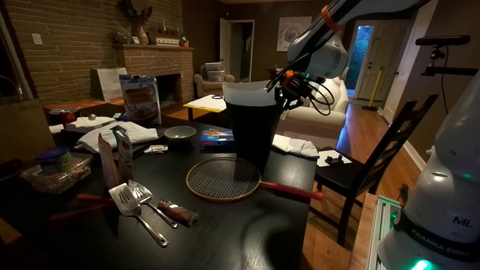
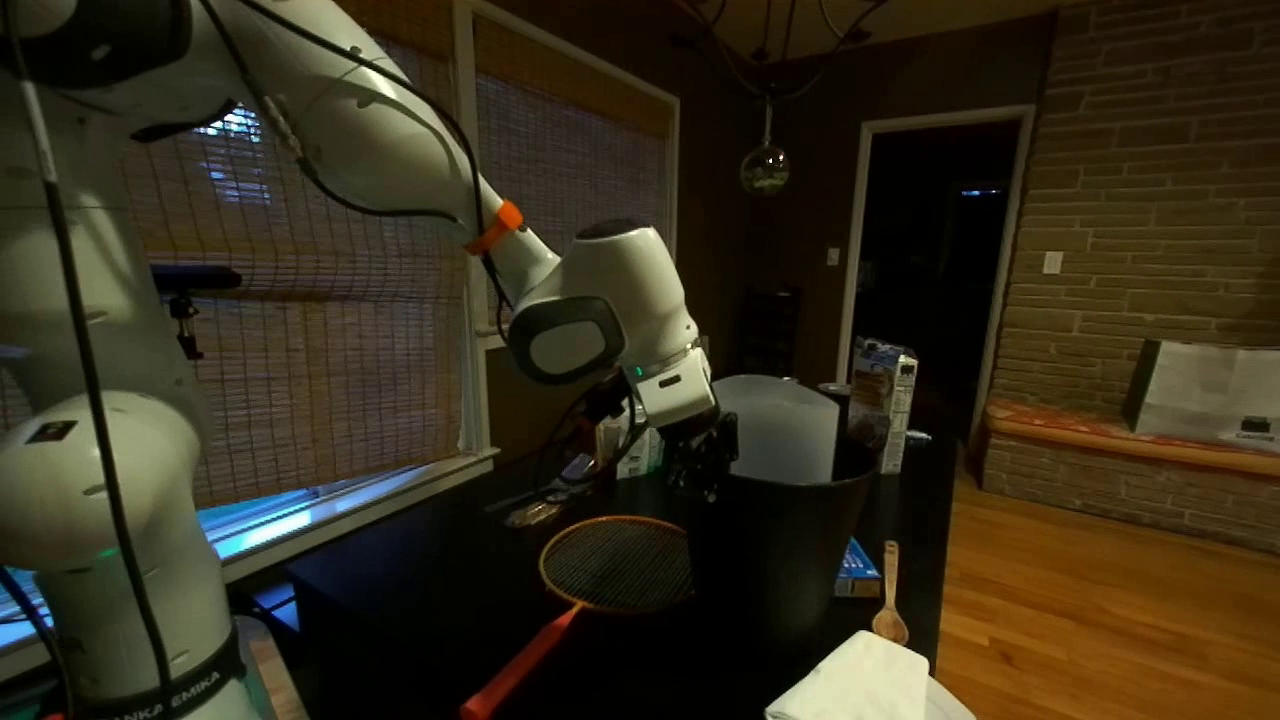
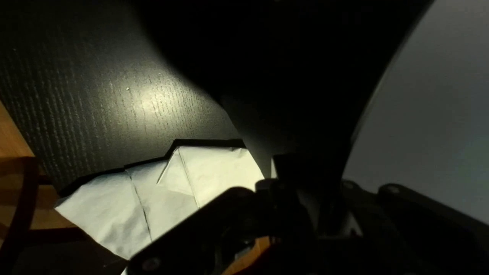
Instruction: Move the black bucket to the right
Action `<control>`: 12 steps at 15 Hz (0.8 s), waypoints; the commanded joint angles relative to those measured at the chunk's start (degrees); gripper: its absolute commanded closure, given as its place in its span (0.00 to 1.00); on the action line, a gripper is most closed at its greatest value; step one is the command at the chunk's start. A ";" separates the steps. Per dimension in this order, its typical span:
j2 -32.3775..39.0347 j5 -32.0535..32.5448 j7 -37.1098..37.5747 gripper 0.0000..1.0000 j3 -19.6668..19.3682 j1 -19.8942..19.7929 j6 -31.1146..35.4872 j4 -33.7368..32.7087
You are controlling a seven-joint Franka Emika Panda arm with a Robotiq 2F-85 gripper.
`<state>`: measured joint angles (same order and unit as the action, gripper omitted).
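The black bucket (image 1: pixel 255 127) is a tall tapered cylinder with a pale band (image 1: pixel 245 93) at its top. It stands roughly upright over the dark table behind the racket's head; I cannot tell if its base touches the table. It also shows in an exterior view (image 2: pixel 780 560) and fills much of the wrist view (image 3: pixel 305 95). My gripper (image 3: pixel 323 187) straddles its rim, one finger outside the wall and one against the pale inner side. The fingers are close together with the wall between them. In both exterior views the gripper (image 1: pixel 284 100) (image 2: pixel 705 462) is at the rim.
A badminton racket (image 1: pixel 225 178) lies in front of the bucket. A blue box (image 1: pixel 215 138), bowl (image 1: pixel 180 133) and folded white cloth or paper (image 1: pixel 296 145) lie near it. Spatulas (image 1: pixel 125 198) lie toward the front left. A wooden spoon (image 2: pixel 889 600) and chair (image 1: pixel 356 168) are also near.
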<state>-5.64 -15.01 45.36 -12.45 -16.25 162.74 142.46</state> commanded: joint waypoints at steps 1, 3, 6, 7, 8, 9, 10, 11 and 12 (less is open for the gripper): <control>-1.44 2.24 1.42 0.53 0.10 -0.84 0.32 -1.09; -4.47 8.32 2.90 0.39 0.46 -2.61 -1.94 -1.62; -12.10 14.63 -1.72 0.19 0.60 -3.40 -3.16 -1.86; -14.50 13.44 -4.75 0.12 0.80 -3.24 -3.06 -1.89; -16.81 12.75 -7.32 0.04 0.77 -2.84 -3.50 -2.60; -18.97 11.42 -10.44 0.02 0.56 -2.24 -4.00 -3.69; -13.24 10.66 -7.28 0.00 1.76 -3.79 -1.42 -3.62; -15.15 10.26 -8.07 0.09 1.95 -3.88 -2.22 -3.90; -15.83 10.28 -8.05 0.03 2.08 -4.07 -2.72 -3.75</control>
